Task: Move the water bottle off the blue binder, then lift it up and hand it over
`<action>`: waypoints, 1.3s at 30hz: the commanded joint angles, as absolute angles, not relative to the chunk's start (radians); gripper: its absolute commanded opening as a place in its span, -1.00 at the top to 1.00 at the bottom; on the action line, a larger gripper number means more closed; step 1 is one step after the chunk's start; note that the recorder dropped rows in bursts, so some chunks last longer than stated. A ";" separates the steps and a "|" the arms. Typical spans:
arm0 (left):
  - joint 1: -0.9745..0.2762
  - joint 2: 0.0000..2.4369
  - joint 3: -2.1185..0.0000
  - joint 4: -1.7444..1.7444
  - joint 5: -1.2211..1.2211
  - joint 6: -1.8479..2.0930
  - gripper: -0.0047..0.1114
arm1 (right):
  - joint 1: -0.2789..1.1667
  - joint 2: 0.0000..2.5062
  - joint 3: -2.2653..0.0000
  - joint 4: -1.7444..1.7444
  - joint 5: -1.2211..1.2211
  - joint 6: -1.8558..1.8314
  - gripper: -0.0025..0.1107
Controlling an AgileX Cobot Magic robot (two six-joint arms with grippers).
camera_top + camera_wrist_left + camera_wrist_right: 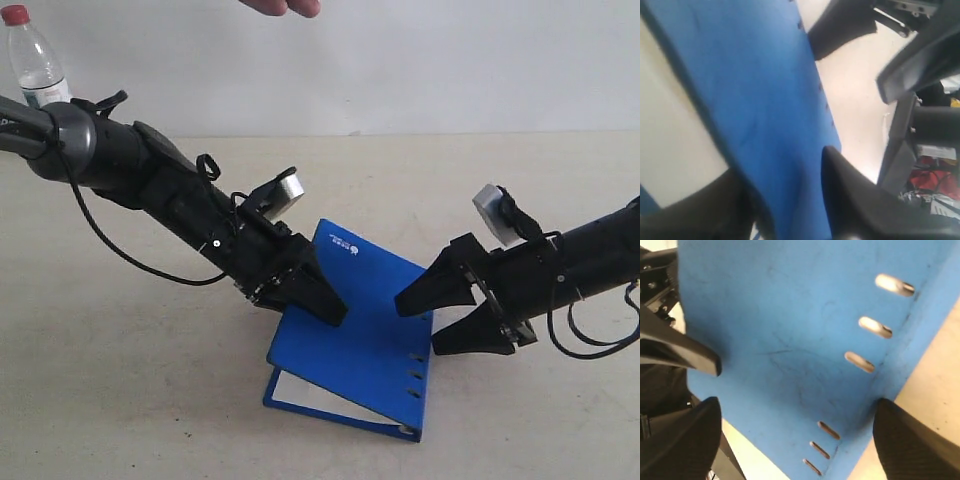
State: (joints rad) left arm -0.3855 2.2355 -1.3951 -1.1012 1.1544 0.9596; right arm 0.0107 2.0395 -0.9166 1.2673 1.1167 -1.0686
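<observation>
1. Water bottle [35, 60]: located at 10 o'clock in the exterior view, upright, red cap on top. It is well apart from the blue binder [360, 340]. Its base is hidden behind the left arm, so what it rests on cannot be determined.
2. Left gripper [325, 300]: positioned at the binder's 10 o'clock edge. The left wrist view shows the blue cover passing between the two black fingers [855, 200], which are not yet clamped on it.
3. Hand [283, 6]: at 12 o'clock, cut off by the frame edge, holding nothing visible.
4. Blue binder: lies on the beige table [120, 380] at 6 o'clock from centre. The white logo sits at its 12 o'clock corner. White pages show under the cover at its 7 o'clock corner.
5. Right gripper [420, 322]: at the binder's 3 o'clock edge, beside the row of spine slots [867, 361]. Its jaws stand wide apart and grip nothing.
</observation>
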 commanded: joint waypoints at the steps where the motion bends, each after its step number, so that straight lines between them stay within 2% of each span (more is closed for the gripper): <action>1: -0.389 2.240 -1.396 -1.096 1.070 0.919 0.40 | 0.013 2.034 -0.919 1.288 1.137 -1.082 -0.35; 2: -0.389 2.240 -1.396 -1.095 1.065 0.919 0.50 | 0.013 2.034 -0.919 1.288 1.137 -1.085 -0.35; 4: -0.389 2.240 -1.396 -1.095 1.067 0.955 0.84 | 0.013 2.034 -0.919 1.288 1.137 -1.114 -0.35; 7: -0.389 2.240 -1.396 -1.095 1.074 1.013 0.84 | 0.010 2.034 -0.919 1.290 1.137 -1.170 -0.35; 10: -0.369 2.230 -1.396 -1.217 1.221 1.247 0.84 | 0.010 2.034 -0.919 1.285 1.134 -1.232 -0.35; 13: -0.355 2.204 -1.395 -1.316 1.221 1.245 0.84 | 0.010 2.034 -0.919 1.274 1.088 -1.281 -0.35; 18: -0.344 2.153 -1.395 -1.286 1.221 1.245 0.84 | 0.010 2.034 -0.919 1.270 0.994 -1.319 -0.35; 27: -0.344 2.149 -1.395 -1.291 1.221 1.245 0.84 | 0.010 2.034 -0.919 1.571 1.221 -1.611 -0.35; 33: -0.344 2.150 -1.395 -1.291 1.221 1.245 0.84 | 0.020 2.034 -0.919 1.610 1.221 -1.634 -0.33; 35: -0.344 2.150 -1.395 -1.293 1.221 1.230 0.84 | 0.036 2.034 -0.919 1.605 1.221 -1.634 -0.13; 39: -0.344 2.150 -1.395 -1.252 1.221 1.195 0.84 | 0.076 2.034 -0.919 1.588 1.221 -1.683 0.58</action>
State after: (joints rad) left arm -0.3375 2.1600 -1.3909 -1.2353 1.2035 1.2107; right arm 0.0372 2.0395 -0.9166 1.5989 1.1737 -1.6331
